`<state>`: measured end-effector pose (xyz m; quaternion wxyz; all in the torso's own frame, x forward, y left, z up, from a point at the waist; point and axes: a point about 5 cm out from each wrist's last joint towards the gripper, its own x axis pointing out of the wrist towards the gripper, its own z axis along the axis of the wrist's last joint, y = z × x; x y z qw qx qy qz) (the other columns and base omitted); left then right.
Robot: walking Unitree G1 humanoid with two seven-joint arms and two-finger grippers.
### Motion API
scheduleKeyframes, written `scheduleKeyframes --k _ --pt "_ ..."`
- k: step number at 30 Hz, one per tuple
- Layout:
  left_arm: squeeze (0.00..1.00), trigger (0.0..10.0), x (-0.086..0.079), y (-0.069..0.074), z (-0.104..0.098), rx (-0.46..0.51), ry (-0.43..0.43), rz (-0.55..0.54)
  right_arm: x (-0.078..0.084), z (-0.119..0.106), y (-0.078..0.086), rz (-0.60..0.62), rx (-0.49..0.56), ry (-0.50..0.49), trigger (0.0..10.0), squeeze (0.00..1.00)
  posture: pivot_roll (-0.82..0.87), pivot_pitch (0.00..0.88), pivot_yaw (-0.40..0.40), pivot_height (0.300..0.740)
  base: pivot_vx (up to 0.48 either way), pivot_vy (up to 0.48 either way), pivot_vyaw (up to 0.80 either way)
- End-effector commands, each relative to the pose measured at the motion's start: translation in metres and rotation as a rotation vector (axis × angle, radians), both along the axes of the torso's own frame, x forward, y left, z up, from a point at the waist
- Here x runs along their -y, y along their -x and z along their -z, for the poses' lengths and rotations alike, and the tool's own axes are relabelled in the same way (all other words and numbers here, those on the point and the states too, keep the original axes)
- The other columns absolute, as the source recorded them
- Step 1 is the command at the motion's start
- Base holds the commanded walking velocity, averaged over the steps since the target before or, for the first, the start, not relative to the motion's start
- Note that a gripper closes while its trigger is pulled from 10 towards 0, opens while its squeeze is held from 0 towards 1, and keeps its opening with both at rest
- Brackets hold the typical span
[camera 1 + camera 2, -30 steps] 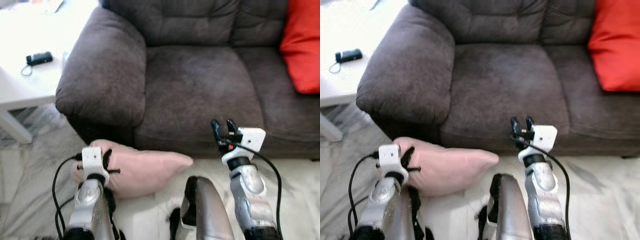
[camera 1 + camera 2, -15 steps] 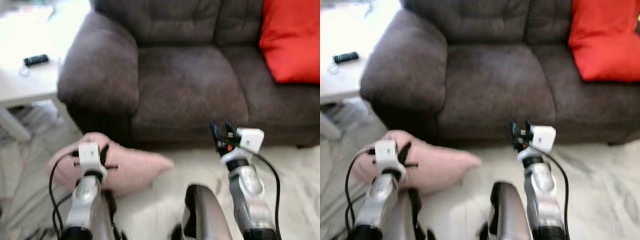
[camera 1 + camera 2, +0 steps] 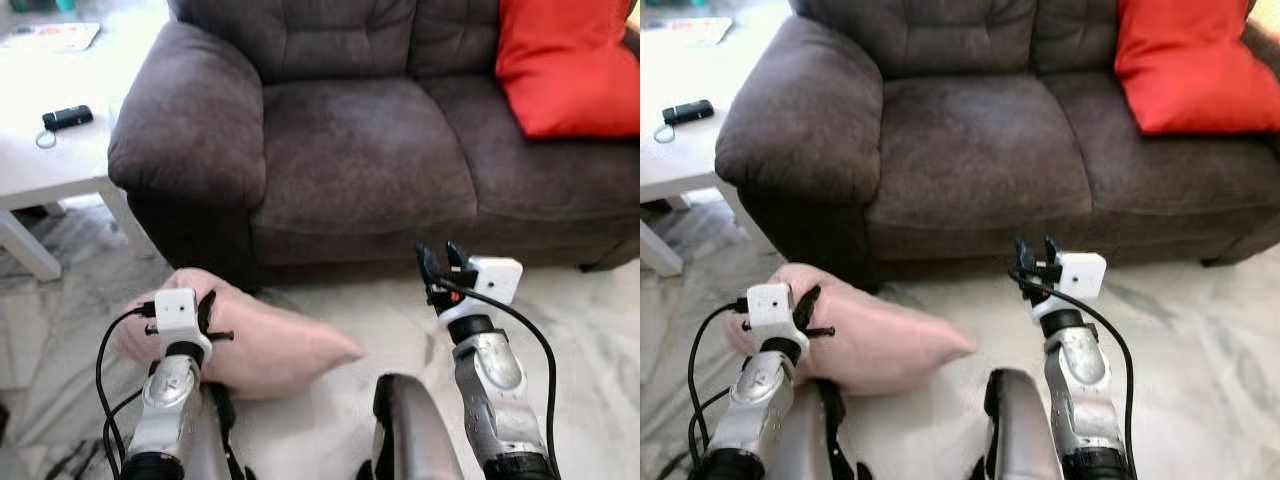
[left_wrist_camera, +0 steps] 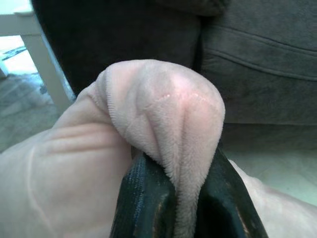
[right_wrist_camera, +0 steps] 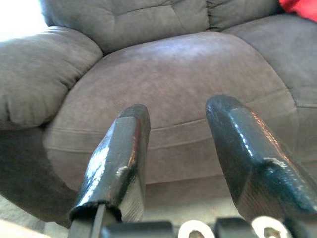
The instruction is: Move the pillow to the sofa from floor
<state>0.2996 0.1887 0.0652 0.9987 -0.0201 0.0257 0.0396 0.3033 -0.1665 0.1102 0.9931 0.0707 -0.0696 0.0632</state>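
A soft pink pillow [image 3: 262, 345] lies low over the pale floor, just in front of the dark grey sofa [image 3: 360, 150] and below its left armrest. My left gripper [image 3: 207, 318] is shut on a fold of the pillow [image 4: 171, 121], which bulges out between the two black fingers [image 4: 143, 198]. My right gripper [image 3: 438, 262] is held up in front of the sofa seat [image 5: 168, 99], open and holding nothing.
A red cushion [image 3: 570, 65] rests on the right part of the sofa. A white low table [image 3: 50, 150] stands to the left, carrying a black device [image 3: 66, 117] with a cord. Pale marbled floor [image 3: 590, 330] stretches before the sofa.
The whole picture has shifted, so the camera has moved back and turned slightly; more floor shows before the sofa. The left gripper still holds the pillow.
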Motion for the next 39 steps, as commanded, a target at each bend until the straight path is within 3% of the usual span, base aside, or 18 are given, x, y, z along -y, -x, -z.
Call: scheduleKeyframes --k 1,11,39 --pt "0.00 10.0 0.002 -0.008 -0.024 0.122 -0.018 0.012 0.001 0.000 0.000 0.010 0.002 -0.003 10.0 0.00 -0.05 0.100 -0.014 0.498 0.000 0.000 0.00" --pt "0.00 10.0 0.008 -0.010 -0.036 0.167 -0.030 0.046 0.004 -0.004 -0.002 0.031 0.023 -0.013 10.0 0.00 -0.04 0.106 -0.012 0.516 0.000 0.000 0.00" --pt "0.00 10.0 0.008 -0.010 -0.036 0.154 -0.026 0.050 0.001 -0.003 -0.003 0.017 0.023 -0.030 10.0 0.00 -0.04 0.118 -0.008 0.701 0.000 0.000 0.00"
